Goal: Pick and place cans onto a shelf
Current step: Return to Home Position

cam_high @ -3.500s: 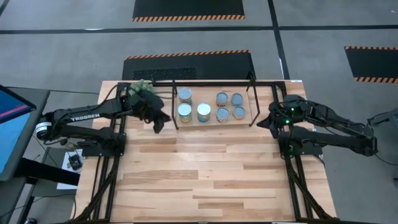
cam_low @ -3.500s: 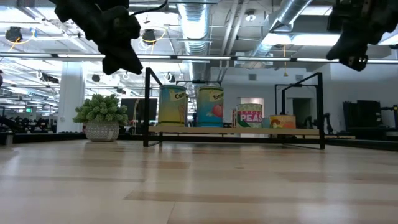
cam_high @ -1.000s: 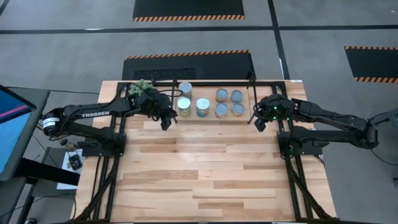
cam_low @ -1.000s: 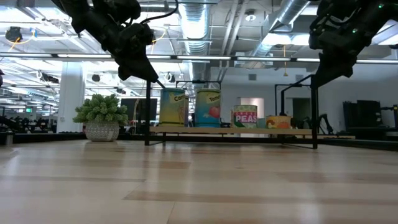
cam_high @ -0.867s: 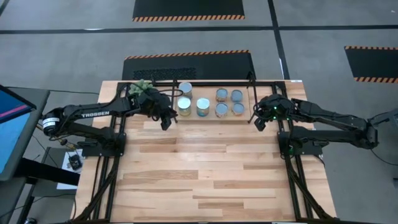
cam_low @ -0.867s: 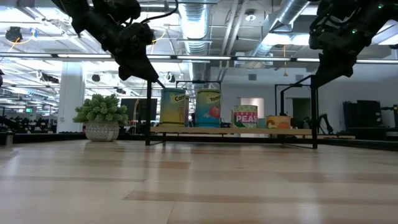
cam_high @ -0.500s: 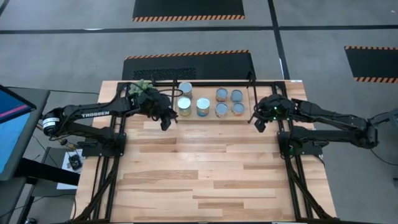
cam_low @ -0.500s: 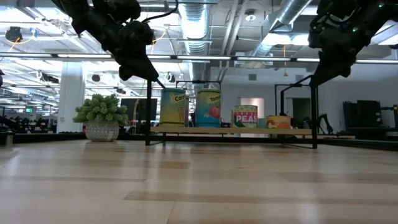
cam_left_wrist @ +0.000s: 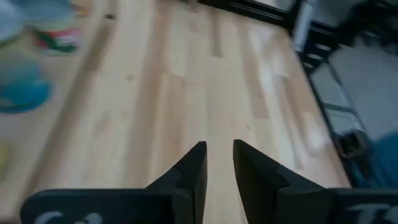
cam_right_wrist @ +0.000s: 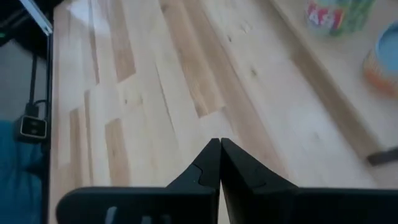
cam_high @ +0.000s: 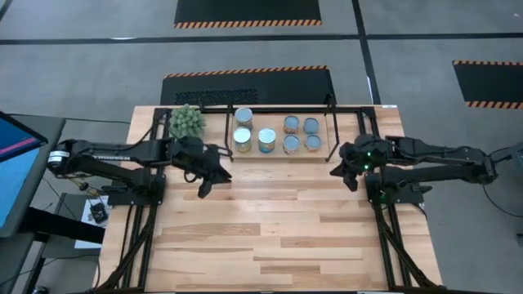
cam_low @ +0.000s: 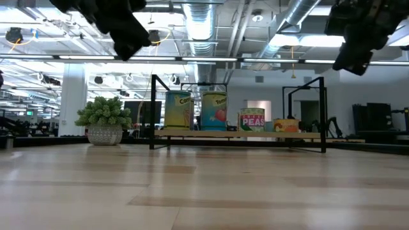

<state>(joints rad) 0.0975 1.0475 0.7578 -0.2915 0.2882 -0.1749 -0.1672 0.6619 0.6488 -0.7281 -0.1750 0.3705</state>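
Locate the shelf (cam_high: 267, 122) at the middle of the far edge of the table (cam_high: 270, 237), with its legs on the wood. Count seven cans (cam_high: 267, 140) on its light board, all upright: three toward the left end and four in a close two-by-two block toward the right end. In the low view, read across the board from left to right: a yellow can (cam_low: 178, 108), a blue can (cam_low: 215, 110), a can lettered PEAS (cam_low: 254, 119) and a low orange can (cam_low: 291, 125). Note the plant (cam_high: 186, 121) at the table's far left corner, just beside the shelf's left end and apart from it. Find the left gripper (cam_high: 204, 188) raised above the table, in front of the shelf's left end and toward the left edge, well clear of shelf and cans. In the left wrist view, see its fingers (cam_left_wrist: 193, 171) spread a little, with only bare wood showing in the gap. Find the right gripper (cam_high: 343, 175) raised above the table in front of the shelf's right end, toward the right edge, likewise apart from the shelf. In the right wrist view, see its two fingertips pressed together, pinching nothing. In the low view, check both grippers hanging higher than the shelf's top rail.
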